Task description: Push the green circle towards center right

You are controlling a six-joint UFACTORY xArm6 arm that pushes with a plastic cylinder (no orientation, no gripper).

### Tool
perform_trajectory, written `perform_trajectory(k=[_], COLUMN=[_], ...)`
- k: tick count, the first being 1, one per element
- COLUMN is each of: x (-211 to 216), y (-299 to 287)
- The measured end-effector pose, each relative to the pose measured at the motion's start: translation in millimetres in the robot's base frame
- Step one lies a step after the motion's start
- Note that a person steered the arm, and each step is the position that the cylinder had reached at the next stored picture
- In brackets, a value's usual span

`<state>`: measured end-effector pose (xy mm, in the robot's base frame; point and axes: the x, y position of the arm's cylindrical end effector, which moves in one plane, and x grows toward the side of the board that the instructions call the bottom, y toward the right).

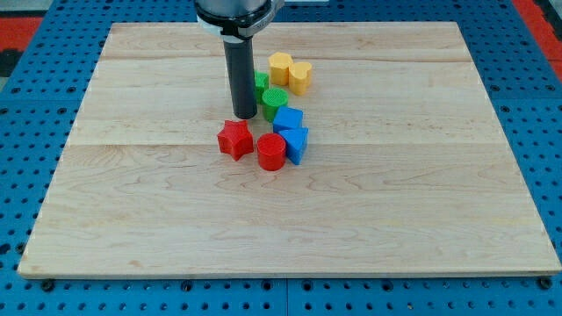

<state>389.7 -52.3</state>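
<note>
Stood on the pale wooden table [421, 219], a little above and left of its middle: a dark straight rod, its lower end, my tip [244, 116], planted just to the view's left of the green circle, a ribbed plastic cylinder [275, 99]. No jaws to speak of on this tool, only a bare rod clamped on nothing. Lay almost touching the tip's right side, that green circle, so a push toward the view's right looked well lined up. Crowded close: a second green plastic block [262, 82] half hidden behind the rod, two yellow blocks [290, 72] above, a blue block [288, 118] just below. Farther down, a red star [235, 139], a red cylinder [271, 152], another blue block [297, 144]. Likely snag: the neighbours dragged along too.
</note>
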Motion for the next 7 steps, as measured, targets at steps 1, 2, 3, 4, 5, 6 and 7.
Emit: perform_trajectory(k=[1, 2, 3, 4, 5, 6, 7], x=[-1.6, -1.7, -1.7, -5.2, -18.7, -19.8, -33.0], y=[16.8, 56.4, 64.5, 50.9, 44.0, 44.0, 44.7])
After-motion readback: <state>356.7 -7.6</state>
